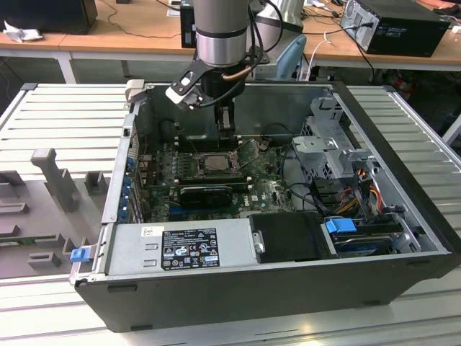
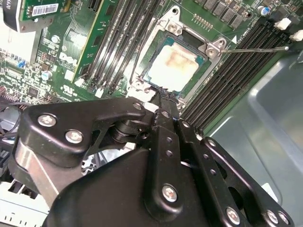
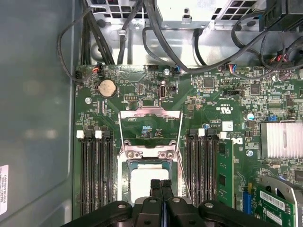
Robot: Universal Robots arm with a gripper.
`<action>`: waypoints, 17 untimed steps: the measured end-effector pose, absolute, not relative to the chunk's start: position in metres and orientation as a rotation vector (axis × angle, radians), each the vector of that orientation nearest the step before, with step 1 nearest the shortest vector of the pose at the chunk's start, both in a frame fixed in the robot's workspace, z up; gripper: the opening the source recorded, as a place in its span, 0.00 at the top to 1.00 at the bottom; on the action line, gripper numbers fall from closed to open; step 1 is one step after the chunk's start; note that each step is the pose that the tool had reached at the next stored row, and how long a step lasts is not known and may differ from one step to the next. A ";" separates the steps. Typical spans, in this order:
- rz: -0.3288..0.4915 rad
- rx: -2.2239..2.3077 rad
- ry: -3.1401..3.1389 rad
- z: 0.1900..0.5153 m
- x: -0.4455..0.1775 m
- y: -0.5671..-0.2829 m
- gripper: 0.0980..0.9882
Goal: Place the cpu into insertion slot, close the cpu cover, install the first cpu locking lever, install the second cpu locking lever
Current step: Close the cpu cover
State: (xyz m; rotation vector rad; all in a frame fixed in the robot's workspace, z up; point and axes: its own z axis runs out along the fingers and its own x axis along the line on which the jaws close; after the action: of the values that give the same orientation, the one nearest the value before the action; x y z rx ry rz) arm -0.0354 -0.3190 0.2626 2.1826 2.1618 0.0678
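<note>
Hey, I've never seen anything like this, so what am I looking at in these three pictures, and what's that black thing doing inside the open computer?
A robot arm reaches down into an open computer case lying on its side; the exterior view shows that from outside. The two wrist views come from cameras on the arm, looking past its black gripper at the green circuit board. The cpu, a pale square chip, sits in the insertion slot. The cpu cover, a metal frame, is swung open beside it. The gripper's fingers are pressed together in the air above the chip, holding nothing that shows.
</note>
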 end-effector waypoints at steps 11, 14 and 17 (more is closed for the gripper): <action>0.068 2.183 2.162 0.269 -0.033 -0.319 0.99; 0.068 2.183 2.162 0.270 -0.032 -0.319 0.99; 0.068 2.183 2.162 0.270 -0.031 -0.319 0.99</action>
State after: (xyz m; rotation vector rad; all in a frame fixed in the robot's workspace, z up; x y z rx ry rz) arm -0.0308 -0.3191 0.2696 2.1827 2.1618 0.0678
